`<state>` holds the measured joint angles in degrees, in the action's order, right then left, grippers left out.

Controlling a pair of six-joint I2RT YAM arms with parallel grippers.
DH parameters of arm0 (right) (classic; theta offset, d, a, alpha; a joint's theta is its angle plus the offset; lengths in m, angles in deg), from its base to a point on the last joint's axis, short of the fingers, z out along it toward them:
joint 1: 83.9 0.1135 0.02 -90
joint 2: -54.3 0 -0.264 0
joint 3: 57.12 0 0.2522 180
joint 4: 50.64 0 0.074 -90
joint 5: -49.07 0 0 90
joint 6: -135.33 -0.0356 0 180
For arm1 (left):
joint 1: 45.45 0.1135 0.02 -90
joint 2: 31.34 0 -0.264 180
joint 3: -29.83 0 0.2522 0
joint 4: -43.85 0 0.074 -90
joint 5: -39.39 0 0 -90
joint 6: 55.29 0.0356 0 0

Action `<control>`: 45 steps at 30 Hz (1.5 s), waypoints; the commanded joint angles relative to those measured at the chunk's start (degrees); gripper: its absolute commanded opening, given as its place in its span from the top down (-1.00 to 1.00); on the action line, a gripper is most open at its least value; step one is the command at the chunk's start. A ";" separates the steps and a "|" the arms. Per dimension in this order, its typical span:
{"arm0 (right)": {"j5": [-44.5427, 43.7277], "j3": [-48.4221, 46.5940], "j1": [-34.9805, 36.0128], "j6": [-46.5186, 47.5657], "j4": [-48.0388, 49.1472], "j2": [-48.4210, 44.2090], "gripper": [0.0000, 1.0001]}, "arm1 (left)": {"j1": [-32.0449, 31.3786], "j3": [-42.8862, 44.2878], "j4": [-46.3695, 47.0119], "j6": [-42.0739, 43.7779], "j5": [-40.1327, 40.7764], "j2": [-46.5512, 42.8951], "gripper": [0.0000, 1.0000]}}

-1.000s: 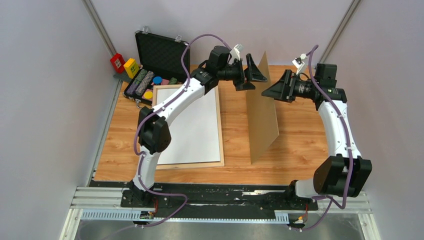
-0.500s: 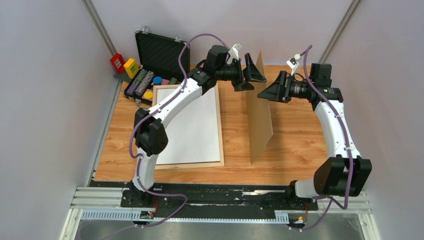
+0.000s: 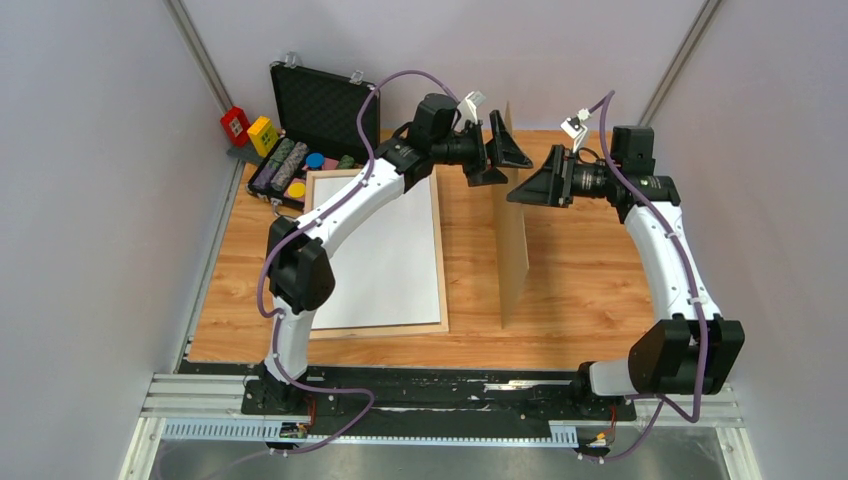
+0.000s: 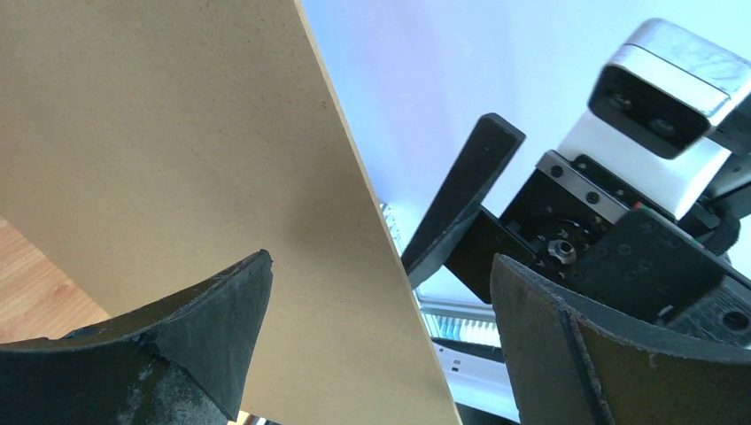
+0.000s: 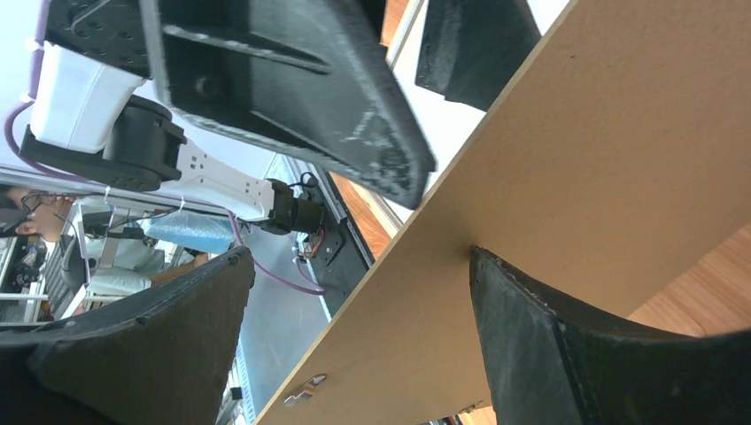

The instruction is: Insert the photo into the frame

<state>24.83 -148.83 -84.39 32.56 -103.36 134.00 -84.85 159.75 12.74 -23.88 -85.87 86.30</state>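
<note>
Two arms: the left arm (image 3: 340, 205) and the right arm (image 3: 665, 240) meet over the far middle of the desk (image 3: 590, 280), one on each side of the board (image 3: 512, 250).
Board: plain brown and thin. It stands almost upright on one edge, just right of the frame (image 3: 441, 250) and not touching it.
Left jaws: wide apart. The upper edge of the board passes between them, and they do not pinch it.
Right jaws: also wide, astride the same edge from the other side. In the wrist view, one finger (image 5: 567, 354) seems to touch the brown face.
Reason for this hold: in my judgement the open jaws work like a fence on both faces. This way the thin board cannot fall while it is balanced on its edge, and it can be tipped without a firm grip.
Frame: pale wood, lying flat on the left half of the desk near the black case (image 3: 320, 105). It probably lies this way so that things can be laid into it from above.
Photo: the dark print shows in no view. A white sheet (image 3: 385, 260) fills the frame. It may be the photo lying face down, but I cannot tell.
Step in hand: probably the board is to be lowered leftward onto the frame as its back.
Risk: the bottom edge may slide on the wood, because nothing clamps the board.
</note>
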 commanded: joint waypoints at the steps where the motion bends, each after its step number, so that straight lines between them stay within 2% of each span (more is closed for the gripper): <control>1: 3.11 -0.01 0.28 0.84 2.39 -2.51 -0.78 | -0.33 -0.31 0.62 1.18 1.01 -2.50 -1.00; 12: 9.24 1.92 0.28 0.56 3.88 -3.00 -0.78 | -0.41 -0.06 -4.33 5.58 4.37 -2.85 -1.00; 19: 6.46 3.91 -0.54 2.03 3.72 -5.44 -0.78 | -0.70 0.31 -9.27 8.27 8.03 -3.84 -0.97; 23: 3.56 6.87 -3.51 2.75 3.71 -7.77 -0.78 | -0.68 -0.02 -12.70 10.96 10.68 -5.19 -0.86; 29: -4.77 9.47 -7.93 2.51 3.76 -7.19 -0.77 | -0.68 -2.12 -15.29 13.69 13.57 -6.82 -0.55; 33: -7.93 11.93 -9.33 3.27 4.02 -2.41 -0.74 | -0.68 -3.19 -16.31 15.32 15.06 -8.17 -0.46; 39: -8.38 14.25 -9.26 2.90 7.63 8.52 -0.71 | -0.68 -4.59 -16.91 16.65 16.84 -9.46 -0.42; 45: -6.76 12.59 -8.17 2.04 10.45 21.74 -0.69 | -0.68 -5.98 -17.62 17.69 17.90 -10.11 -0.41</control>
<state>17.40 -134.78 -93.57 34.46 -96.96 151.25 -85.13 154.20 -4.98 -8.16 -69.42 79.97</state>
